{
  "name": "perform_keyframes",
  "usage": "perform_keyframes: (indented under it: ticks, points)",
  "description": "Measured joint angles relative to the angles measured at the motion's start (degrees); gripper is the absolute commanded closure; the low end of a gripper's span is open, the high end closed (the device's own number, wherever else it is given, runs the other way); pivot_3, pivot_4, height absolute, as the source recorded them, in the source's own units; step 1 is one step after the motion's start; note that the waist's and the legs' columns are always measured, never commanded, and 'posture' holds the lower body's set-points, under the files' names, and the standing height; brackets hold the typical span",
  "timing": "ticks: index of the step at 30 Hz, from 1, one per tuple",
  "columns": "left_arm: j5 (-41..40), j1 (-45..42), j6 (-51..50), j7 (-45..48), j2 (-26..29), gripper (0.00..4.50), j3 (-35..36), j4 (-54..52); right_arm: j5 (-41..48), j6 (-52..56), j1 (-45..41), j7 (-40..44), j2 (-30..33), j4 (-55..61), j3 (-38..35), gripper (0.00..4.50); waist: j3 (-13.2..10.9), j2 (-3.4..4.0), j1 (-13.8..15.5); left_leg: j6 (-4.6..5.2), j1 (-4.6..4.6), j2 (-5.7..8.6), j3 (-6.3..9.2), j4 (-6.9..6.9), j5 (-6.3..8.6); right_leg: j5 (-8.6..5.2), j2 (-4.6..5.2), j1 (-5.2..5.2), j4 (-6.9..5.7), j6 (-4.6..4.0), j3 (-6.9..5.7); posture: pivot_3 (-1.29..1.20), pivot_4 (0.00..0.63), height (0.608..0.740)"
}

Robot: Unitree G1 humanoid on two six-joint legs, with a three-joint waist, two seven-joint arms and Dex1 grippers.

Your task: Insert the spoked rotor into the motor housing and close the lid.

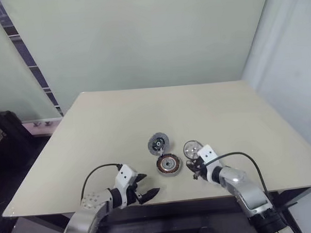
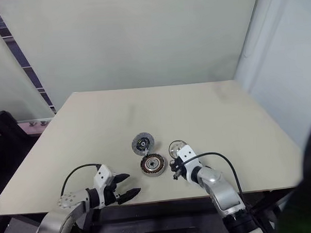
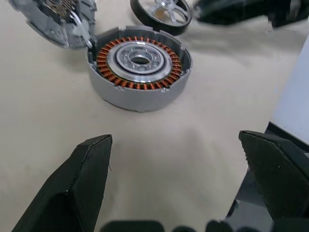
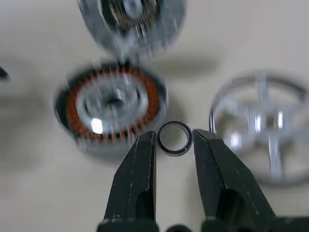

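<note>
On the beige table (image 1: pixel 145 112), near its front edge, my right gripper (image 4: pixel 175 137) pinches a tiny thin wire ring (image 4: pixel 174 138) between its two black fingertips, just above the tabletop. The motor housing (image 1: pixel 169 164) sits between my two arms, its copper windings circling a silvery centre. The lid (image 1: pixel 158 143) lies touching the housing's far rim, and the wrist views show it tilted up against it. The spoked rotor (image 1: pixel 192 149) rests just right of the housing, beside my right gripper. My left gripper (image 1: pixel 146 186) hovers at the table's front edge, fingers spread wide, holding nothing. I can read no writing or labels on any part
</note>
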State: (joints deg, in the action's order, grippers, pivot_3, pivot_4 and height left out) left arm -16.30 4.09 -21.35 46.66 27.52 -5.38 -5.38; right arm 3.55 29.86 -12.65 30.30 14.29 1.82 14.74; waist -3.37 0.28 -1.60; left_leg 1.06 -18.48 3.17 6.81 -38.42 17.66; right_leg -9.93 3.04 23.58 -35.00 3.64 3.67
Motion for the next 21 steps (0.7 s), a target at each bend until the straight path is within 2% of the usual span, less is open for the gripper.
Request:
perform_keyframes:
  ticks: [14,21]
  points:
    - [0.8,-1.1,3.0,-1.4,0.0,0.0,0.0,1.7,-1.1,2.4,-9.4,1.8,-5.1,-7.1,6.3,3.7,0.0,0.02,0.0,-0.09,-0.02,0.01,0.04,0.07,0.05,0.07,0.0,0.09,0.0,-0.1,-0.01,0.0,0.0,0.74]
    - [0.8,-0.7,3.4,-2.1,0.0,0.0,0.1,1.7,-2.0,1.9,-10.0,1.9,-6.1,-11.8,6.9,3.7,0.0,0.03,-0.1,-0.1,-0.02,0.01,0.05,0.09,0.05,0.08,0.0,0.12,-0.01,-0.11,-0.01,0.0,0.0,0.74]
